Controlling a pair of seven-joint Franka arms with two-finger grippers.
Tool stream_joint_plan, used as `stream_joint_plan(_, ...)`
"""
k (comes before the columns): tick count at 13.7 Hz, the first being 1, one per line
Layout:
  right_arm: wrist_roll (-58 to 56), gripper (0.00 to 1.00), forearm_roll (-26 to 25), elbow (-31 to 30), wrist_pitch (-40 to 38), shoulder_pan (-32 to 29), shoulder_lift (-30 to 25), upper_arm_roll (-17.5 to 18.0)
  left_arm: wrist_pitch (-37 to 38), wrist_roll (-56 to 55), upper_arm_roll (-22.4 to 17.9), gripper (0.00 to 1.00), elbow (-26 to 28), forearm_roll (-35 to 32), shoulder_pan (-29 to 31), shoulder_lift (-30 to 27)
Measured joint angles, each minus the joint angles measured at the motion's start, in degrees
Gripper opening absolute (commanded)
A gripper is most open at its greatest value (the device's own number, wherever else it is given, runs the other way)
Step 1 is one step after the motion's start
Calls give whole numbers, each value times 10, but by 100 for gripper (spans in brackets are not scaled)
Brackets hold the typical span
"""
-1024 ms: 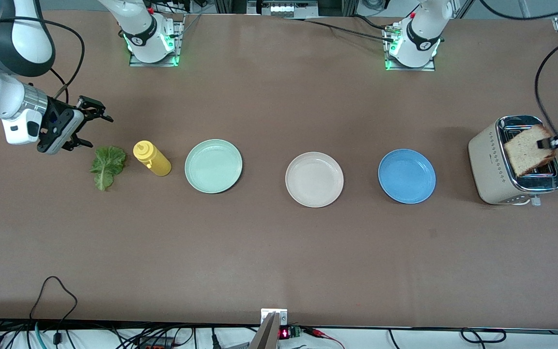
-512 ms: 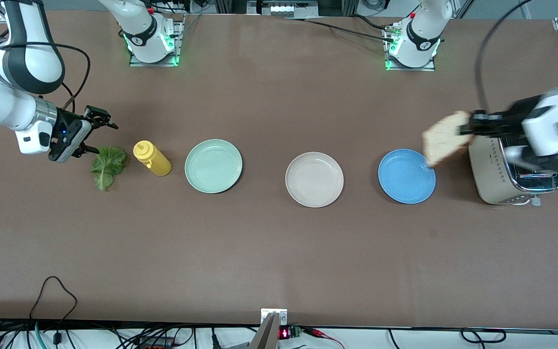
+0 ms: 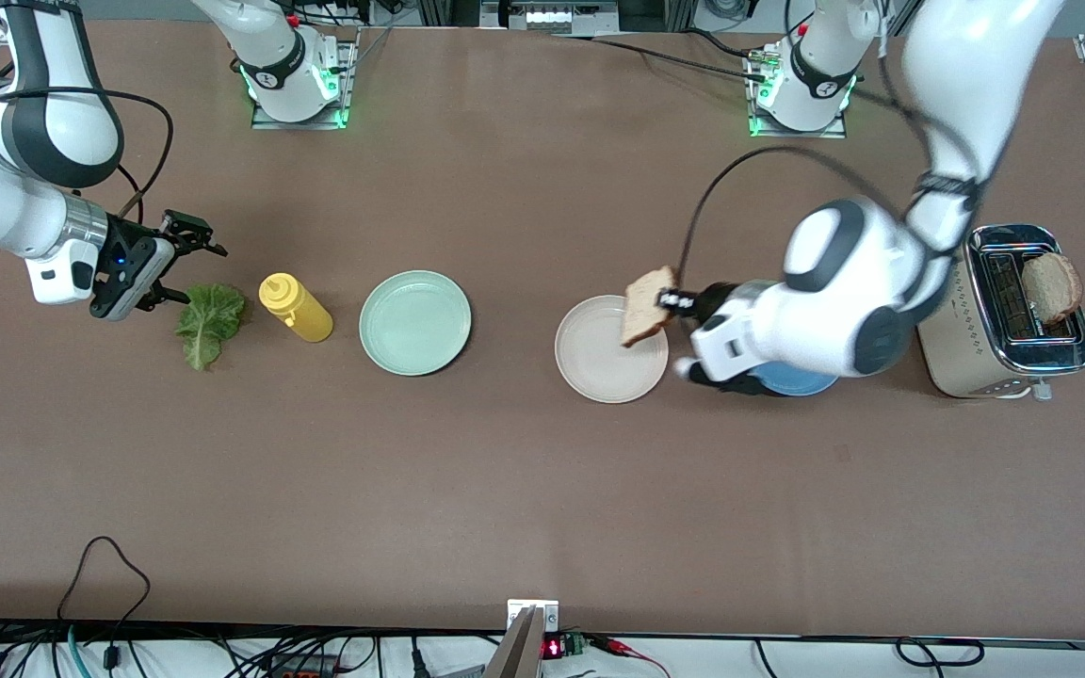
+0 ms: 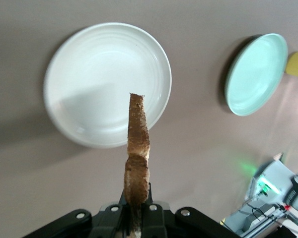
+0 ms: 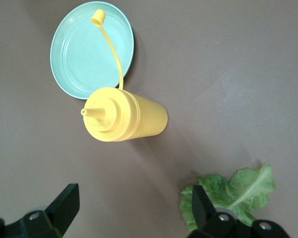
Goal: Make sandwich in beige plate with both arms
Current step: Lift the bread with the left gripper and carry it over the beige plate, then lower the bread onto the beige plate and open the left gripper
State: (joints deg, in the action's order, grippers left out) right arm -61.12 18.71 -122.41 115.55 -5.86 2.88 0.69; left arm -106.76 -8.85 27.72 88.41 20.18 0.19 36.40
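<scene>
Front view: left gripper (image 3: 672,301) clenches a bread slice (image 3: 646,305) over the beige plate (image 3: 610,349), at its 2 o'clock rim; the arm hides most of the blue plate (image 3: 792,384). A second slice (image 3: 1051,286) sits in the toaster (image 3: 1002,309).

Left wrist view: slice edge-on (image 4: 137,148), plate bare (image 4: 89,84).

Right wrist view: right gripper (image 5: 131,208) spread wide over the table, lettuce (image 5: 233,196) under one finger, mustard bottle (image 5: 124,115) beside it.

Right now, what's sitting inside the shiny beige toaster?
One brown bread slice stands up out of a slot of the beige toaster. The other slot shows nothing sticking out; deeper inside either slot cannot be seen.
</scene>
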Motion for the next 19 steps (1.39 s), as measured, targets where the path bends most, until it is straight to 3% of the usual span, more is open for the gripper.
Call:
stream_joint_plan(2, 0, 100, 0, 6, 0, 0, 4, 0, -59, -1, 0, 0, 17, 4, -23, 30)
stream_joint_plan(5, 0, 100, 0, 10, 0, -1, 8, 0, -88, -8, 0, 0, 19, 43, -27, 36)
stream_joint_plan(14, -15, 100, 0, 24, 0, -16, 32, -1, -121, -10, -7, 0, 19, 54, -17, 57)
stream_joint_plan(16, -18, 100, 0, 28, 0, -16, 39, -1, -124, -10, -7, 5, 19, 57, -17, 62)
stream_joint_plan(17, -19, 100, 0, 30, 0, -16, 41, -1, -127, -10, -7, 14, 19, 58, -17, 65)
stream_joint_plan(18, -19, 100, 0, 31, 0, -16, 43, -1, -129, -10, -7, 47, 19, 59, -17, 69)
stream_joint_plan(19, -20, 100, 0, 33, 0, -17, 44, -1, -130, -10, -8, 97, 19, 59, -17, 73)
